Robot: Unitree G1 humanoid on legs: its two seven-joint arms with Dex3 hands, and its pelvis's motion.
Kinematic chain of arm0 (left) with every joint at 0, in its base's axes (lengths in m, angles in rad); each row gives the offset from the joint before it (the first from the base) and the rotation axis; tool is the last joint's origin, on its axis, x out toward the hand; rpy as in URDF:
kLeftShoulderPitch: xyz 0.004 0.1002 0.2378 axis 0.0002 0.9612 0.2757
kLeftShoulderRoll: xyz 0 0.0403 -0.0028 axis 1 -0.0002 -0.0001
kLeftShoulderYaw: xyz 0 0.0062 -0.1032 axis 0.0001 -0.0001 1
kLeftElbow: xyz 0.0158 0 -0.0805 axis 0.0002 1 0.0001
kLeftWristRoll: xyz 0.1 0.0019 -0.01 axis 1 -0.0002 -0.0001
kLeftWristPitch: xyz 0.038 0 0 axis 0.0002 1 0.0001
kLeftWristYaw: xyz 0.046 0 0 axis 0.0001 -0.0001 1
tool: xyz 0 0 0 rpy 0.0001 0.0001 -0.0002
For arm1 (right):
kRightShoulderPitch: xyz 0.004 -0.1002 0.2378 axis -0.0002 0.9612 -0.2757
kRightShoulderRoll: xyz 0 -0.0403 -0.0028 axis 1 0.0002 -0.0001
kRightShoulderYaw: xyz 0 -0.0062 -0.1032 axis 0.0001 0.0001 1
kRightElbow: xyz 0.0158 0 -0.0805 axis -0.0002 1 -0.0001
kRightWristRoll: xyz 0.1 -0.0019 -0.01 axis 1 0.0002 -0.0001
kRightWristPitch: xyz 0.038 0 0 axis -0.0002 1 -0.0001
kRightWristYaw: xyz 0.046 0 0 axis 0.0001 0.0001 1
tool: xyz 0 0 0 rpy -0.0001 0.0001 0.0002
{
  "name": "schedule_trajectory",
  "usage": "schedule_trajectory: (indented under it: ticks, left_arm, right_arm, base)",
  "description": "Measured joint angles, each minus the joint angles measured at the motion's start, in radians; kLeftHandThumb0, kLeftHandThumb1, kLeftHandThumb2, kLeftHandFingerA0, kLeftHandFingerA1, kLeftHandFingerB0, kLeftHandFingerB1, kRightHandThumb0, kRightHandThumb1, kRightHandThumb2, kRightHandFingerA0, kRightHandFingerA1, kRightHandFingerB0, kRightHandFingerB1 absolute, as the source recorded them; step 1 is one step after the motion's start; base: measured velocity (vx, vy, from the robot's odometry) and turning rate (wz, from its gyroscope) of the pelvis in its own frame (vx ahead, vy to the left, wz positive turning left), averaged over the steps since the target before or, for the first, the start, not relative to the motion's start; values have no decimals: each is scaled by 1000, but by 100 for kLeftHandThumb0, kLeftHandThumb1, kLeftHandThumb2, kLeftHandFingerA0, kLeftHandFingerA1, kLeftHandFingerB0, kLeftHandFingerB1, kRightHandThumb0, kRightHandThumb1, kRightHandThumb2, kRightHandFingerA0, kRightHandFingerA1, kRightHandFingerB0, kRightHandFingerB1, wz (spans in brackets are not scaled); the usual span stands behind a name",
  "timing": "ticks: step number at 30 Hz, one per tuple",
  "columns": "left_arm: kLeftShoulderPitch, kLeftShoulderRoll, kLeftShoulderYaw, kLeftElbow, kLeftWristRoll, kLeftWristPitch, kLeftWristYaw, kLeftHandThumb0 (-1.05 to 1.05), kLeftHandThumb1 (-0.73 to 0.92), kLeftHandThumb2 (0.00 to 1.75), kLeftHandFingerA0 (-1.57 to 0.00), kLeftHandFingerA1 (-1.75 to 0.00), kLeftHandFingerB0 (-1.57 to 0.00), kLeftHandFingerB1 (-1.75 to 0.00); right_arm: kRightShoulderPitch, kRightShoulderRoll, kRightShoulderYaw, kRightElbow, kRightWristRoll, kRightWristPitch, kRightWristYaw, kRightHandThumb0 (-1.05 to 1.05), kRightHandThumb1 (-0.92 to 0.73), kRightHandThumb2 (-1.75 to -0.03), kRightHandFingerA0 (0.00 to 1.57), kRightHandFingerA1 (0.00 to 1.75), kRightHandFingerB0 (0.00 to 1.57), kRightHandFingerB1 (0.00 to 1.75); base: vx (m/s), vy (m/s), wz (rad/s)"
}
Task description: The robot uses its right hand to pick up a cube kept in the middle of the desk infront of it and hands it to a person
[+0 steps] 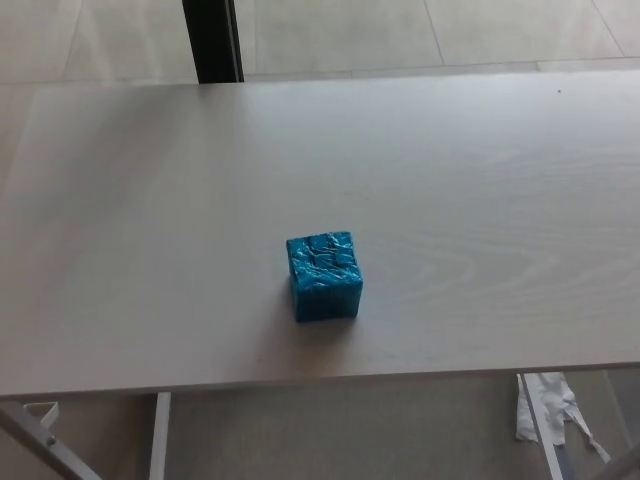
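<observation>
A blue cube (pixel 324 276) with a crinkled, foil-like surface rests on the pale wooden desk (pixel 480 200), near the middle and toward the front edge. Neither of my hands shows in the head view. No person is in sight.
The desk's front edge runs across the bottom of the picture, with tiled floor below it. A dark vertical post (pixel 212 40) stands behind the far edge at upper left. White desk legs (pixel 160 435) and a white crumpled object (pixel 545 405) show beneath the front edge.
</observation>
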Motion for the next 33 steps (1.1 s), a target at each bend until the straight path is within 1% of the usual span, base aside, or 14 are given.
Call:
schedule_trajectory:
  ticks: [1, 4, 5, 9, 11, 12, 14, 19, 20, 21, 22, 24, 25, 33]
  left_arm:
    - [0, 0, 0, 5, 0, -2, -1, -53, 38, 75, -83, -63, -49, -51]
    - [0, 0, 0, 14, -2, -4, -4, -49, 46, 55, -84, -49, -55, -40]
    - [-1, 0, 1, 16, -3, -5, -4, -56, 40, 75, -77, -60, -48, -50]
    - [-1, 0, 2, 19, -8, -9, -7, -55, 40, 75, -77, -60, -49, -51]
    - [0, 0, 3, 20, -11, -12, -8, -48, 48, 56, -86, -55, -54, -40]
    - [1, 0, 3, 19, -14, -13, -8, -48, 48, 56, -83, -51, -54, -40]
    - [2, 0, 3, 20, -17, -13, -8, -48, 48, 56, -83, -51, -54, -40]
    - [0, -1, 7, 20, -23, -14, -9, -58, 44, 78, -70, -60, -43, -49]
    - [-3, -2, 10, 22, -24, -14, -8, -59, 44, 79, -69, -61, -44, -49]
    - [-4, -3, 14, 23, -27, -15, -8, -57, 55, 58, -72, -48, -45, -36]
    - [-5, -4, 19, 25, -30, -16, -7, -67, 46, 81, -63, -58, -38, -46]
    - [-6, -5, 30, 28, -36, -20, -6, -67, 46, 81, -63, -58, -38, -46]
    - [-8, -6, 35, 28, -38, -22, -6, -64, 46, 83, -58, -57, -36, -47]
    - [-18, -14, 48, 32, -44, -23, -4, -64, 46, 83, -58, -57, -36, -47]
  right_arm:
    - [0, 0, -2, 6, 2, -7, -2, -44, -49, -55, 45, 48, 58, 38]
    - [-1, 0, -13, 14, 11, -21, -5, -43, -49, -56, 55, 45, 56, 38]
    - [-1, 0, -16, 15, 14, -23, -5, -45, -50, -55, 43, 44, 55, 37]
    - [-1, 0, -27, 19, 28, -30, -5, -46, -50, -56, 55, 57, 53, 37]
    - [-4, 0, -34, 22, 36, -29, -7, -45, -49, -55, 54, 58, 53, 38]
    - [-6, 0, -47, 23, 43, -29, -8, -53, -40, -77, 56, 66, 46, 49]
    - [-16, 1, -90, 25, 66, -28, -8, -49, -48, -55, 41, 54, 53, 37]
    - [-58, 0, -190, 8, 130, -32, 0, -53, -53, -57, 46, 42, 43, 34]
    - [-69, -2, -205, 1, 141, -33, 2, -58, -42, -78, 47, 56, 38, 46]
    - [-81, -2, -219, -9, 152, -36, 2, -47, -50, -56, 55, 49, 40, 35]
    - [-89, -2, -233, -21, 161, -44, 3, -61, -54, -57, 66, 64, 38, 32]
    - [-116, -3, -266, -55, 184, -70, 10, -61, -54, -57, 66, 64, 38, 32]
    - [-129, -4, -276, -71, 193, -82, 14, -77, -39, -78, 44, 52, 39, 46]
    - [-225, -13, -333, -255, 267, -142, 59, -77, -39, -78, 44, 52, 39, 46]
  base:
    - [0, 0, 0]
    - [0, 0, 0]
    - [0, 0, 0]
    - [0, 0, 0]
    - [0, 0, 0]
    - [0, 0, 0]
    - [0, 0, 0]
    - [0, 0, 0]
    - [0, 0, 0]
    - [0, 0, 0]
    - [0, 0, 0]
    - [0, 0, 0]
    - [0, 0, 0]
    - [-5, -1, 1]
